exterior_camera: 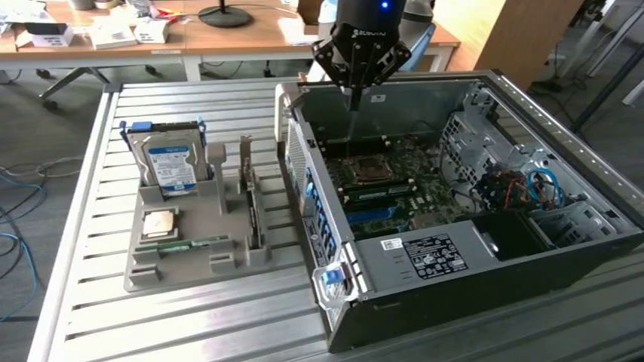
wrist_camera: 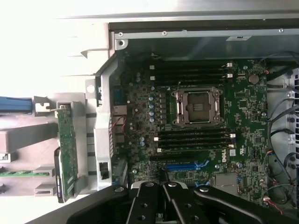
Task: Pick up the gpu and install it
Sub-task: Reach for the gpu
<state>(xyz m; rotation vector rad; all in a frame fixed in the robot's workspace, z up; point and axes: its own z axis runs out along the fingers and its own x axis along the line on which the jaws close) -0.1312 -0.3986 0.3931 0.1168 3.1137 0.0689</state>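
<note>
Hanging over the open computer case (exterior_camera: 423, 302), the gripper (exterior_camera: 352, 104) points straight down, jaws pinched together on nothing. Arm upright above the case's far wall.

Clearance: the case lies on its side, open face up, metal walls ringing the motherboard (exterior_camera: 403, 173). Drive cage and coloured wiring crowd the end toward the exterior view's right. The board's middle, around the bare processor socket (wrist_camera: 196, 106), is open from above. In the wrist view the gripper (wrist_camera: 164, 179) sits above the board near a blue slot (wrist_camera: 184, 165).

The gpu (exterior_camera: 249, 200) stands on edge in a grey tray (exterior_camera: 181, 264), just beside the case on the exterior view's left, apart from the gripper. Wrist view shows the gpu (wrist_camera: 67, 154) edge-on. A blue-labelled hard drive (exterior_camera: 171, 162) stands in the same tray.

Slatted metal bench (exterior_camera: 201, 324) carries everything. Grey floor (exterior_camera: 41, 113) beyond, loose cables (exterior_camera: 15, 219) trailing.
</note>
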